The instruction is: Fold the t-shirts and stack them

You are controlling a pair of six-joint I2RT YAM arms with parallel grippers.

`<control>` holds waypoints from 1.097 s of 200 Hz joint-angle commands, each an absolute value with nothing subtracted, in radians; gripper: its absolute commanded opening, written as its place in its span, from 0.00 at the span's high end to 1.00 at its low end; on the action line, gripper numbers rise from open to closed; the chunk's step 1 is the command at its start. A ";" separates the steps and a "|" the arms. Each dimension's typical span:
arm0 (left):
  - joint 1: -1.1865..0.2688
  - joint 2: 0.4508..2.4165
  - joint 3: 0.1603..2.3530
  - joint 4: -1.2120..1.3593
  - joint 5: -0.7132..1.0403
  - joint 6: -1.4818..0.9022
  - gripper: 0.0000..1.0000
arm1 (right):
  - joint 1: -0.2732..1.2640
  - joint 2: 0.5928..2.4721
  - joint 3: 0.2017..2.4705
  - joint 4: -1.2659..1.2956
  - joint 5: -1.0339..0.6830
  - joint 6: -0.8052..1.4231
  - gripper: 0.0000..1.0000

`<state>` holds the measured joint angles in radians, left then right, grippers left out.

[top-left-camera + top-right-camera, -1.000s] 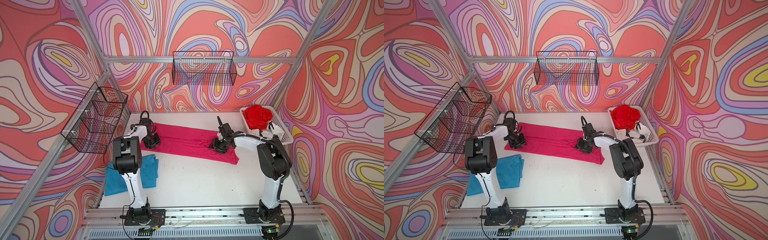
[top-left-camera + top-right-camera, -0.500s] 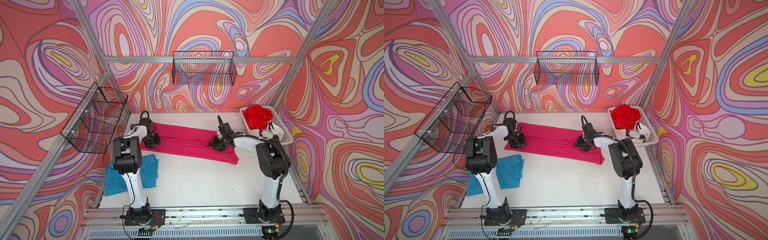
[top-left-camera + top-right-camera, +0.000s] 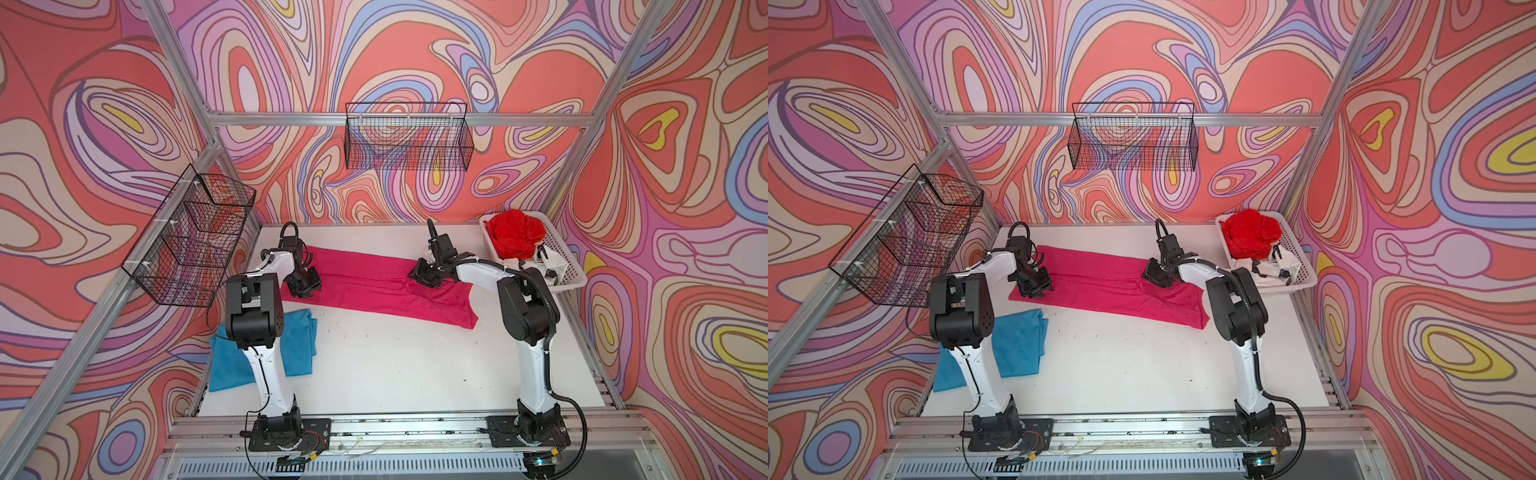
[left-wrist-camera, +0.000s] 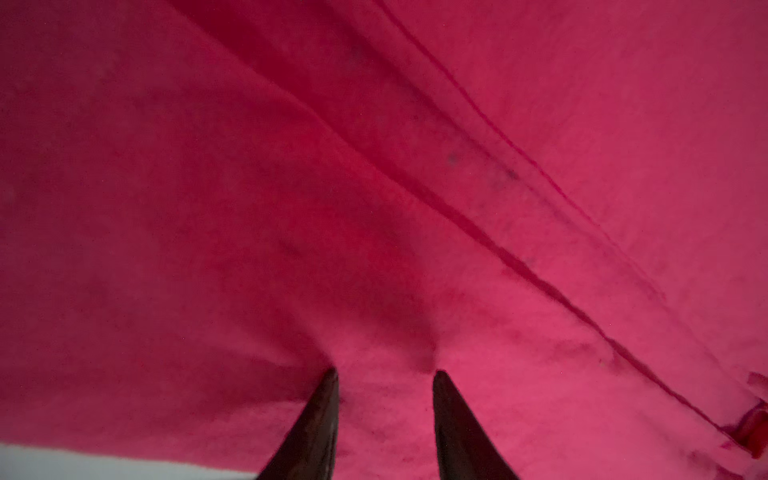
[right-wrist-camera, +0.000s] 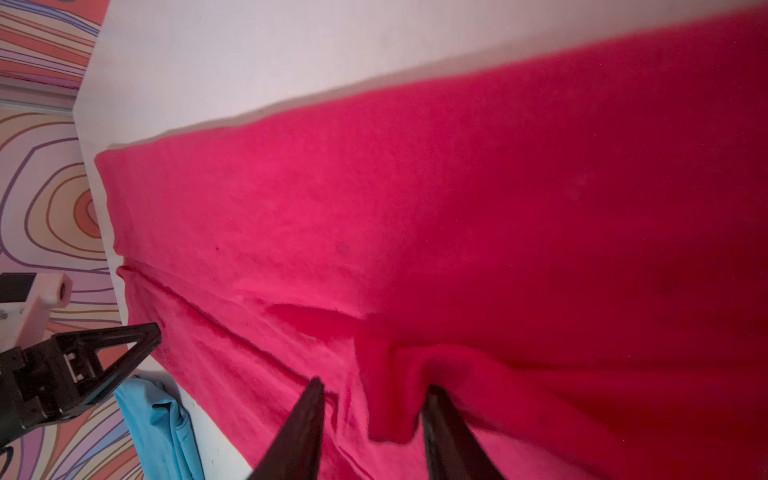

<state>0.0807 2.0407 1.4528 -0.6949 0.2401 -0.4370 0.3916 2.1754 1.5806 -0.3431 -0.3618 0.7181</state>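
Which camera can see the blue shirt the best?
Both top views: the blue t-shirt lies flat at the left edge of the table, only partly hidden by the left arm. The right wrist view catches just a small piece. The left wrist view shows only the pink t-shirt.

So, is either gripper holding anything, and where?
Right gripper pinches a raised fold of the magenta shirt. Left gripper rests on its other end; hold unclear.
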 commanded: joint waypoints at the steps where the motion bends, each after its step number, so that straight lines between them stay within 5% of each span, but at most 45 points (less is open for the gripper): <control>1: 0.075 2.048 1.414 -0.770 0.245 -0.425 0.60 | 0.397 2.224 1.681 -0.408 -0.350 0.642 0.56; 58: 0.075 2.022 1.426 -0.780 0.251 -0.427 0.59 | 0.401 2.154 1.726 -0.522 -0.202 0.525 0.42; 139: 0.057 1.962 1.568 -0.830 0.298 -0.428 0.56 | 0.321 2.093 1.505 -0.590 -0.120 0.516 0.43; 219: 0.051 2.152 1.846 -0.867 0.287 -0.362 0.53 | 0.204 2.508 2.059 -0.785 -0.017 0.331 0.47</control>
